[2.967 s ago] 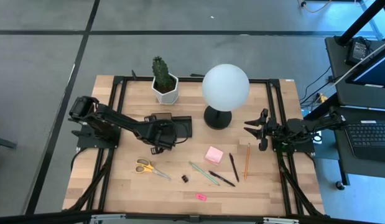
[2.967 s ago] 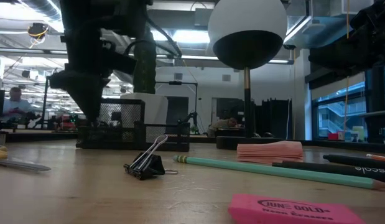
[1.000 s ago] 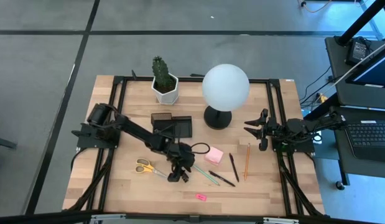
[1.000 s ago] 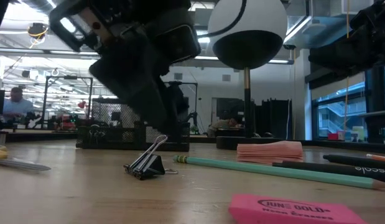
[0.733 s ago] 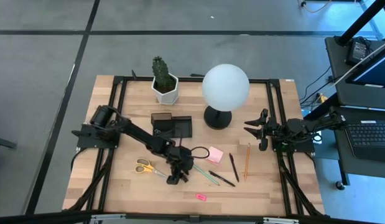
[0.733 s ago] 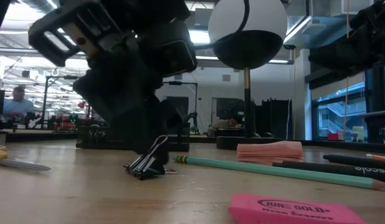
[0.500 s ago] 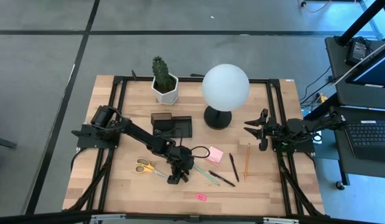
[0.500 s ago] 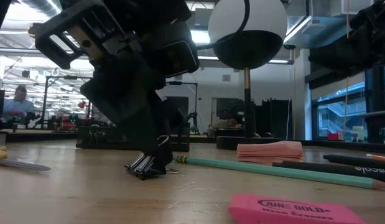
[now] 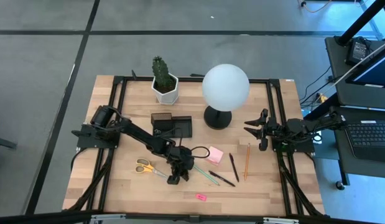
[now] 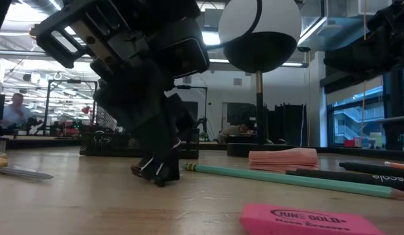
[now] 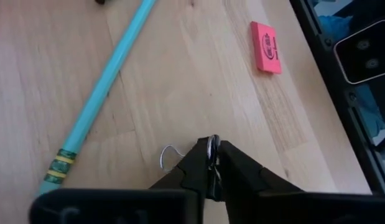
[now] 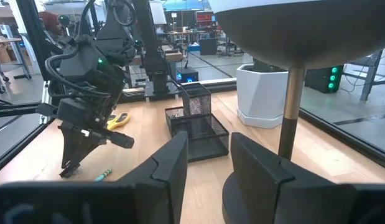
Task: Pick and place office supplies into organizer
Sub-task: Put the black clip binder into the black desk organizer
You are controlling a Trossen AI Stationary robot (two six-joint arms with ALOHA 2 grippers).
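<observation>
My left gripper [image 9: 179, 175] is down at the table's middle front, shut on a small black binder clip [image 10: 151, 171]; the high view hides the clip under the fingers. Round it lie yellow-handled scissors [image 9: 147, 167], a green pencil [image 11: 96, 102], black pens [image 9: 222, 178], an orange pencil [image 9: 247, 160], a pink sticky-note pad [image 9: 214, 154] and a small pink piece [image 11: 266, 46]. The black organizer [image 9: 173, 126] stands behind them, toward the far edge. My right gripper [image 9: 254, 129] waits open at the right edge, above the table. My left gripper pinches one wire handle of the binder clip [image 11: 212, 144] between its two fingertips. The fingers slant down from the table's far left. The clip's black body rests on the wood, and its other wire loop [image 11: 169, 154] sticks out beside the fingers.
A white globe lamp [image 9: 225, 87] on a black foot and a cactus in a white pot [image 9: 164, 84] stand at the back. Black frame rails [image 9: 276, 124] run along the table's left and right sides. Bare wood lies along the near edge.
My left gripper has sunk a little onto the binder clip and shut on it, taking its raised wire handle between the fingertips. The clip stays on the table where it was.
</observation>
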